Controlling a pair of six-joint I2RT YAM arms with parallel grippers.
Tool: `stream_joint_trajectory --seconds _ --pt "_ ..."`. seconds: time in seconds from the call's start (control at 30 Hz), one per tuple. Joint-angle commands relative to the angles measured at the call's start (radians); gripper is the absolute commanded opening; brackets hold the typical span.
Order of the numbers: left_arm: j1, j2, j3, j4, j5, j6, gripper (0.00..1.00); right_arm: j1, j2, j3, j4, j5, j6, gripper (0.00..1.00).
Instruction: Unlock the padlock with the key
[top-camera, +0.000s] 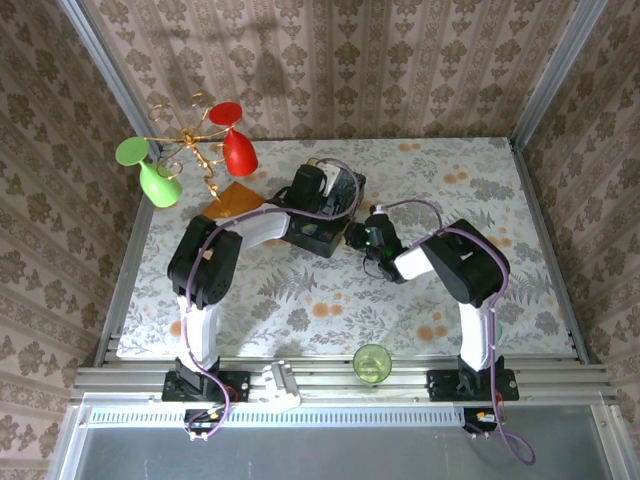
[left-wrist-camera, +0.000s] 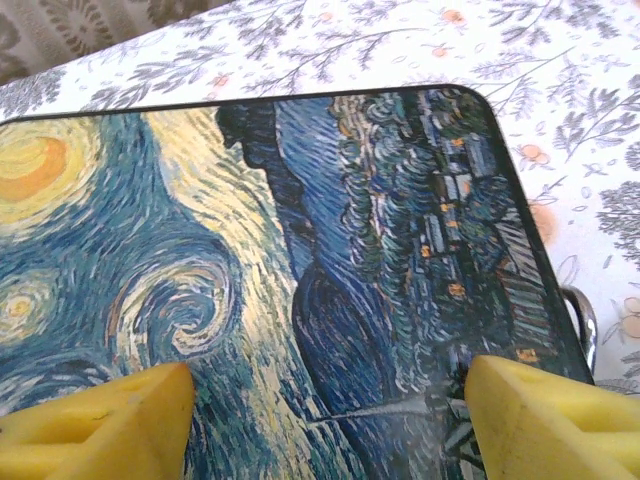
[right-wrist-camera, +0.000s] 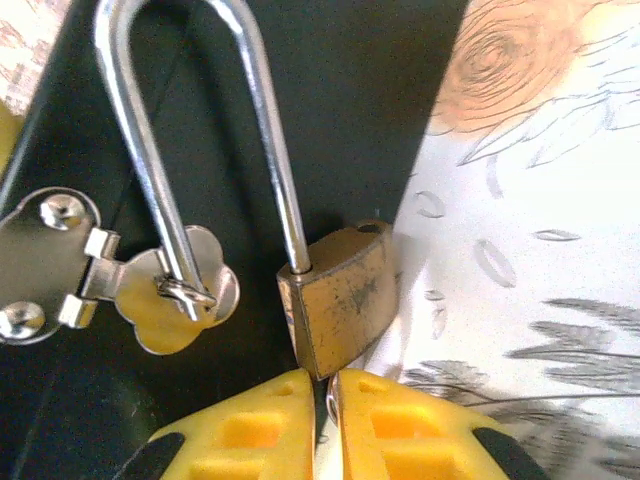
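**Padlock hanging on the clasp, looking sprung but not confirmed**

The painted box (left-wrist-camera: 250, 250) is lying directly beneath the left hand (left-wrist-camera: 325, 425). Its yellow fingers (left-wrist-camera: 100, 425) are standing wide apart and gripping nothing. By my judgement it is hovering over the lid rather than steadying it. Just past that hand's right fingertip, a curve of silver metal, probably the shackle (left-wrist-camera: 585, 325), is peeking out beyond the box's edge.

The padlock (right-wrist-camera: 340, 300) is hanging just ahead of the right hand (right-wrist-camera: 322, 400), its lower end nearly touching the fingertips. Its shackle is looping through the ring of the box's clasp (right-wrist-camera: 150, 295). One leg is sitting in the brass body. The other is ending at the clasp ring, beside the body rather than in it. To me the lock is therefore looking already sprung, though the angle is leaving doubt.

The right hand's fingers are pressing almost together, with only a sliver of gap between them. Whether the key is pinched there I cannot tell. What is remaining, in my view, is confirming the release, or turning the key if the shackle is not free.

From above, the left arm (top-camera: 205, 262) is bending at the elbow and stretching inward over the bench (top-camera: 480, 200), with its hand hanging above the box. The right arm (top-camera: 470, 265) is folding inward too, with its hand pointing at the side of the box nearest it.
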Motion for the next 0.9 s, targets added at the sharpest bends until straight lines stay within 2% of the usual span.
stream_joint_trajectory --seconds 0.0,0.07,0.13,0.2,0.23,0.37,0.47,0.57,0.6,0.67,0.7,0.77,0.87 --pt "-0.075 0.132 -0.167 -0.439 0.139 0.040 0.71 -0.144 0.052 -0.060 0.077 0.028 0.033 0.13" --pt "-0.090 0.124 -0.196 -0.415 0.134 0.038 0.71 -0.221 0.120 -0.063 0.257 -0.122 0.121 0.12" --pt "-0.093 0.121 -0.230 -0.368 0.144 0.022 0.70 -0.293 0.195 0.008 0.303 -0.345 0.240 0.10" --pt "-0.094 0.132 -0.243 -0.357 0.140 0.016 0.70 -0.305 0.235 0.028 0.386 -0.468 0.269 0.10" --pt "-0.094 0.137 -0.247 -0.356 0.139 0.020 0.70 -0.310 0.226 0.029 0.350 -0.507 0.242 0.09" --pt "-0.089 0.128 -0.272 -0.346 0.128 0.022 0.70 -0.318 0.085 -0.043 0.147 -0.496 0.085 0.10" --pt "-0.085 0.113 -0.285 -0.340 0.116 0.033 0.71 -0.296 0.021 0.009 -0.078 -0.561 -0.031 0.18" --pt "-0.068 0.088 -0.292 -0.351 0.139 0.049 0.71 -0.285 -0.018 0.050 -0.223 -0.517 -0.119 0.21" --pt "-0.066 0.071 -0.300 -0.350 0.140 0.060 0.71 -0.292 -0.025 0.075 -0.280 -0.494 -0.134 0.30" --pt "-0.055 0.037 -0.304 -0.368 0.153 0.078 0.70 -0.290 -0.030 0.131 -0.355 -0.496 -0.191 0.52" --pt "-0.046 0.015 -0.300 -0.382 0.156 0.081 0.71 -0.286 -0.029 0.165 -0.417 -0.498 -0.247 0.58" --pt "-0.024 -0.026 -0.295 -0.398 0.166 0.088 0.71 -0.294 -0.016 0.197 -0.463 -0.526 -0.306 0.61" --pt "0.010 -0.066 -0.271 -0.431 0.174 0.104 0.70 -0.326 0.042 0.220 -0.436 -0.617 -0.263 0.62"
